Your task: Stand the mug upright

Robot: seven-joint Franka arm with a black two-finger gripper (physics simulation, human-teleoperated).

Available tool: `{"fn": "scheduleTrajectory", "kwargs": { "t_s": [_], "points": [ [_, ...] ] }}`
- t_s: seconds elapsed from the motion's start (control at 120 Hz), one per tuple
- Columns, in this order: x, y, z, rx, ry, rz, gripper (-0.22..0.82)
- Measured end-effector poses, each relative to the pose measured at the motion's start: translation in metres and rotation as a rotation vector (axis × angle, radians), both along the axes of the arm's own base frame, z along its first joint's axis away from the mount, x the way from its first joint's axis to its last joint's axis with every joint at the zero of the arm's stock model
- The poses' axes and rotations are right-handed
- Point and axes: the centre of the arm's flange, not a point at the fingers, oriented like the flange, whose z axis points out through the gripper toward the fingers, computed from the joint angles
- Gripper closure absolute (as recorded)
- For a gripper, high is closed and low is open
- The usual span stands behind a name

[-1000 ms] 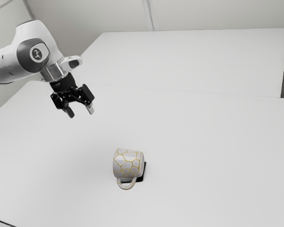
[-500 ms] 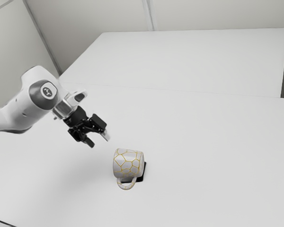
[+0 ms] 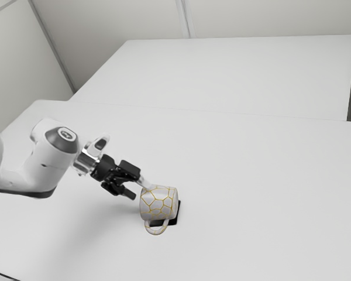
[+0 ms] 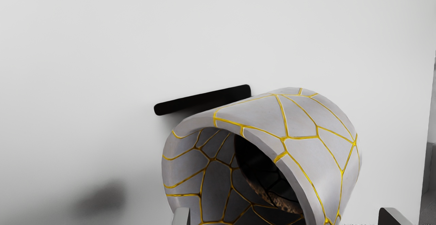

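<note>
Well, gripper [image 3: 141, 191] low and aslant by the sideways mug [image 3: 159, 203]

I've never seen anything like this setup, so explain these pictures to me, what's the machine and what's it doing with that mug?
The machine is a single robot arm ending in two-fingered jaws, drawn by a simulator. The exterior view looks on from the arm's side. The wrist view comes from a camera on the arm's hand, with the tips of the jaws at its bottom edge.

On the white table lies a mug, patterned with gold lines, on its side with its mouth toward the jaws. A flat black object lies partly behind it. Nothing is held: the jaws are open, close by the mug, which the task wants upright.
</note>
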Motion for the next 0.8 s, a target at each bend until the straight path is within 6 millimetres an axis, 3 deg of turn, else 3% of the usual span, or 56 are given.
{"fn": "scheduleTrajectory", "kwargs": {
  "t_s": [0.108, 0.225, 0.383, 0.8],
  "points": [
    [-0.002, -0.006, -0.011, -0.029, -0.017, -0.031, 0.00],
    [-0.002, -0.021, -0.009, -0.066, -0.055, -0.078, 0.00],
    [-0.004, -0.022, -0.013, -0.129, -0.094, -0.088, 0.01],
    [-0.006, -0.034, -0.016, -0.198, -0.182, -0.151, 0.40]
  ]
}}
